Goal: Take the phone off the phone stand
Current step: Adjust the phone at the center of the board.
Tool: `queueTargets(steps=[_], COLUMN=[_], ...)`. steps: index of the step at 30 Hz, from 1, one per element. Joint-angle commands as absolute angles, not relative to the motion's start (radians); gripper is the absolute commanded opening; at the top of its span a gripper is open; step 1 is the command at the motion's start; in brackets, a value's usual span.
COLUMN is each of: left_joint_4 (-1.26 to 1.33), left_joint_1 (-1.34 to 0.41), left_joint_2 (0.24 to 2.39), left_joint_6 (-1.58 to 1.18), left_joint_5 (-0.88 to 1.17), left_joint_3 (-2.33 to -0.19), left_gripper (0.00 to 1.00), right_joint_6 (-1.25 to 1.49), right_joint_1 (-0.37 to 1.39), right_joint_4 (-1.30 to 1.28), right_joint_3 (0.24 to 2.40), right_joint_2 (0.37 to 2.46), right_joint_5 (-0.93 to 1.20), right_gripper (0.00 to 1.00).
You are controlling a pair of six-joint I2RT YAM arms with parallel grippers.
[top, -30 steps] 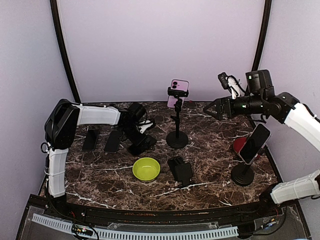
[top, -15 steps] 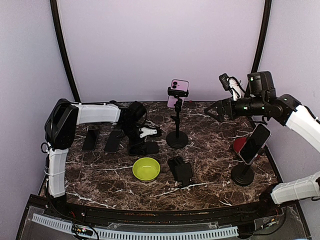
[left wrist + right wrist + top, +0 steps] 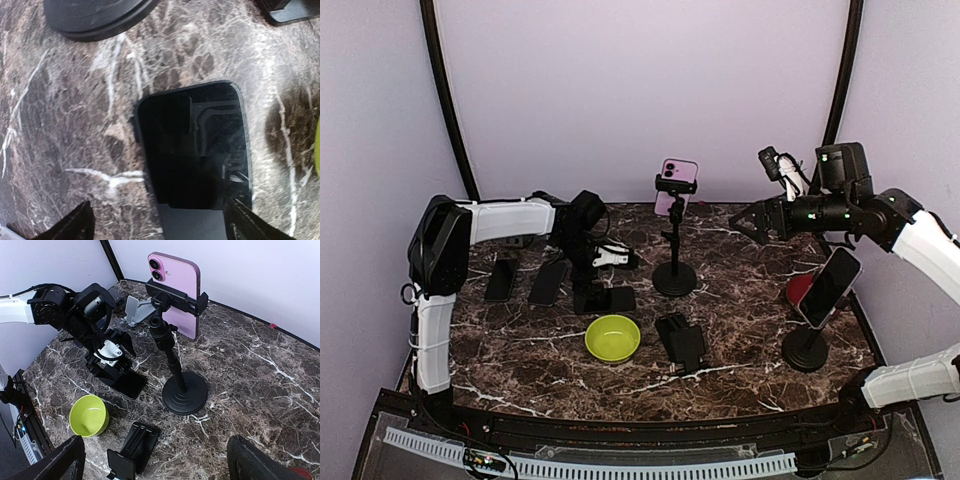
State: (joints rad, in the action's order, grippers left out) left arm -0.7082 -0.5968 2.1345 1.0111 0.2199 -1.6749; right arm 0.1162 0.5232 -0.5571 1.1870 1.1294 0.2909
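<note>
A black phone (image 3: 605,298) lies flat and screen up on the marble table, and it also shows in the left wrist view (image 3: 195,155) and the right wrist view (image 3: 123,383). My left gripper (image 3: 610,256) hangs open just above its far end, holding nothing; its fingertips (image 3: 80,222) straddle the phone. A pink phone (image 3: 677,184) sits clamped upright in a black pole stand (image 3: 674,278), also seen in the right wrist view (image 3: 176,290). My right gripper (image 3: 744,218) is open and empty, high to the right of that stand.
Another phone (image 3: 828,287) leans on a round-based stand (image 3: 806,350) at the right, by a red object (image 3: 800,288). Two dark phones (image 3: 502,280) lie at the left. A green bowl (image 3: 613,338) and a folded black stand (image 3: 680,341) sit in front.
The left gripper had the black phone tilted in its grasp; it laid it flat on the table, let go and drew back a little. The right arm barely moved.
</note>
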Motion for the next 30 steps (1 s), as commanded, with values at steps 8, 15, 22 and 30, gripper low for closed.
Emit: queueTargets(steps=[8, 15, 22, 30], left_joint_4=[-0.268, -0.233, -0.197, -0.21], left_joint_1=[-0.641, -0.641, -0.644, -0.675], left_joint_2=[1.826, 1.662, 1.479, 1.382], left_joint_6=[0.647, 0.332, 0.013, -0.329], left_joint_5=[-0.113, -0.177, -0.096, -0.005], left_joint_3=[-1.437, -1.297, -1.126, -0.942], left_gripper=[0.99, 0.99, 0.99, 0.45], right_joint_6=[0.103, 0.095, 0.078, 0.069], right_joint_1=[0.528, 0.529, 0.529, 0.528], right_joint_4=[-0.509, -0.498, -0.518, -0.531], right_joint_3=[1.168, 1.16, 1.162, 1.16], right_joint_2=[1.107, 1.093, 1.068, 1.051], right_joint_5=[0.31, 0.319, 0.315, 0.3], right_gripper=[0.99, 0.99, 0.99, 0.99])
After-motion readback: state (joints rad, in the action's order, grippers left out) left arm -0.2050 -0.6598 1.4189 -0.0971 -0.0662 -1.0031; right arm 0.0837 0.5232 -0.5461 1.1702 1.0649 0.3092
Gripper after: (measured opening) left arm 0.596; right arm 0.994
